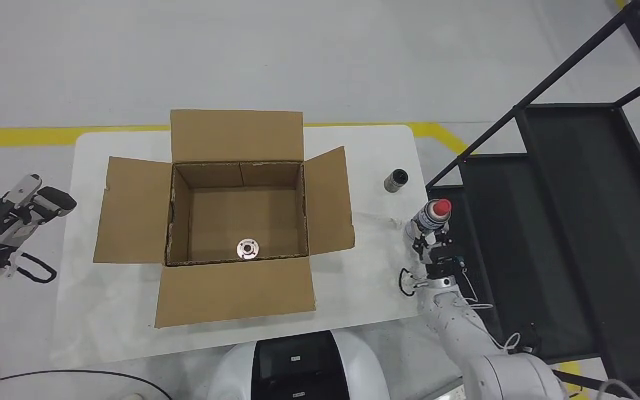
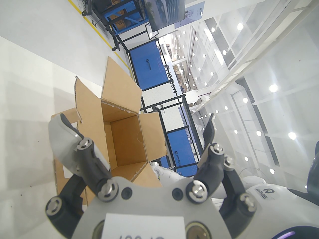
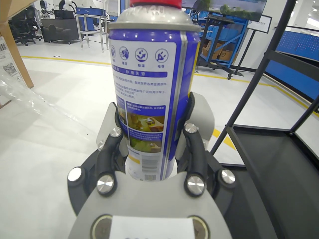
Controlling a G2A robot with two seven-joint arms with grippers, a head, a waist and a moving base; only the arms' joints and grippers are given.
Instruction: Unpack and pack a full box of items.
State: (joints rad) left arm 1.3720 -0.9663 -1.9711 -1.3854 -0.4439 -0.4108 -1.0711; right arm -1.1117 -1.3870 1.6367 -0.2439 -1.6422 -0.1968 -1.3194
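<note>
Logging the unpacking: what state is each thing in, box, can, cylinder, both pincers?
Cardboard box: open, flaps spread, one round part inside.
Spray can: upright, gripped low.
Right pincer: shut on it.
Left pincer: open, empty.
Dark cylinder: standing on table.

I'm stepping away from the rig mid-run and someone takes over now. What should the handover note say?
Left gripper: open, empty, beside the left edge of the table.
Right gripper: shut on the upright spray can, at the table's right edge.
Box: open mid-table, one small round part on its floor.
Dark cylinder: standing on the table right of the box.
Done: box nearly emptied, apparently.
Left: likely the round part, then repacking everything.
</note>
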